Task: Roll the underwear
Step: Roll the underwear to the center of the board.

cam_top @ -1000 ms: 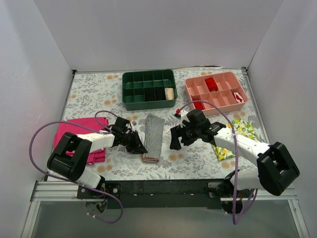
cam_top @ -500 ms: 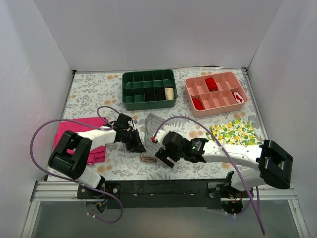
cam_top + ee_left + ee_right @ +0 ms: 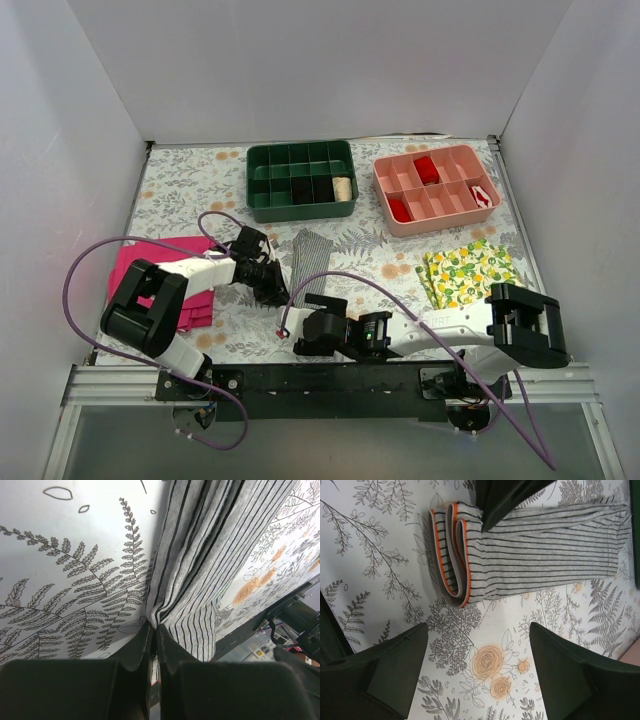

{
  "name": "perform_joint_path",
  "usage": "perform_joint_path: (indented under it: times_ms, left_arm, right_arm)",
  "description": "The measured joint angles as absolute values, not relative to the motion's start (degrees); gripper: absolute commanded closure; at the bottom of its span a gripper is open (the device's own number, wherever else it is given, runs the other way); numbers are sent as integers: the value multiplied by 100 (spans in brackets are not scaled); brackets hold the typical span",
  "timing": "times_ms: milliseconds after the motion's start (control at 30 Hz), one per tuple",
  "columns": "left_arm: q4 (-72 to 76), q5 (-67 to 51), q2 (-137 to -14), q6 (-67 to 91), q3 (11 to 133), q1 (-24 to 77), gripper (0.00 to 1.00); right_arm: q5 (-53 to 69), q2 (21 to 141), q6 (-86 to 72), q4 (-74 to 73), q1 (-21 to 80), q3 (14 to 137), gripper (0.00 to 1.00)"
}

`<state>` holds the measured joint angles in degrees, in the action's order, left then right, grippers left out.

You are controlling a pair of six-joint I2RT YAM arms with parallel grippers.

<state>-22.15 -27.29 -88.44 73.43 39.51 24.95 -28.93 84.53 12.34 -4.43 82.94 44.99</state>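
The underwear (image 3: 312, 258) lies as a long folded strip of grey-and-white stripes on the floral table. Its orange-trimmed waistband end (image 3: 449, 547) is folded over at the near end. My left gripper (image 3: 280, 294) sits at the strip's left edge, shut on a pinch of the striped fabric (image 3: 200, 565) right at its fingertips (image 3: 153, 626). My right gripper (image 3: 303, 324) hovers over the table just in front of the waistband end and hides it from above. In the right wrist view it (image 3: 480, 667) stands wide open above bare tablecloth, with nothing between its fingers (image 3: 395, 672).
A green divided tray (image 3: 258, 205) and a pink divided tray (image 3: 452, 218) stand at the back. A magenta cloth (image 3: 150, 268) lies at the left. The yellow lemon-print cloth (image 3: 470, 270) lies at the right. The right arm stretches along the table's front edge.
My right arm has swung from the right side of the underwear down and left to its near end at the front edge. The left gripper has kept its pinch in place.
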Motion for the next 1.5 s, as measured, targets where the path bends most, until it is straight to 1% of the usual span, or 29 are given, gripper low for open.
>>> perform_joint_path:
  times_ms: [233,400,600,700,733,800,833,933,1033,1100,1167,1367,1500]
  left_arm:
    - [-2237,-2797,-8886,7295,3977,2484,100]
    - [-2261,-2858,-8945,7260,4014,2473,100]
    - [-2268,-2902,-8960,7227,4021,2453,100]
    - [-2268,-2906,-8960,7218,4021,2453,100]
    - [-2265,-2908,-8960,7218,4021,2453,100]
    - [-2265,-2910,-8960,7216,4021,2453,100]
    - [-2265,-2912,-8960,7216,4021,2453,100]
    - [-2268,-2912,-8958,7212,4021,2453,100]
    - [-2265,-2915,-8958,7201,4021,2453,100]
    - [-2265,-2915,-8958,7196,4021,2453,100]
    - [-2268,-2915,-8956,7194,4021,2453,100]
    - [-2268,-2856,-8912,7175,4014,2453,100]
    - [-2270,-2714,-8805,7177,3983,2453,87]
  right_arm:
    - [-3299,9083,1527,231,8630,4320,14]
    - [-3826,9327,1712,760,8825,4285,14]
    - [-4230,9531,1909,1352,8875,4180,16]
    - [-4390,9644,2034,1601,8875,4152,21]
    - [-4429,9679,2073,1673,8875,4145,25]
    - [-4471,9738,2134,1758,8875,4145,30]
    - [-4477,9771,2163,1796,8875,4145,36]
    - [-4453,9848,2237,1837,8875,4143,46]
    - [-4355,9874,2265,1817,8875,4141,51]
    - [-4278,9874,2274,1798,8873,4143,53]
    - [-4202,9874,2274,1765,8858,4152,58]
    - [-3684,9872,2152,1245,8689,4473,64]
    - [-3197,9828,1988,803,8506,4788,67]
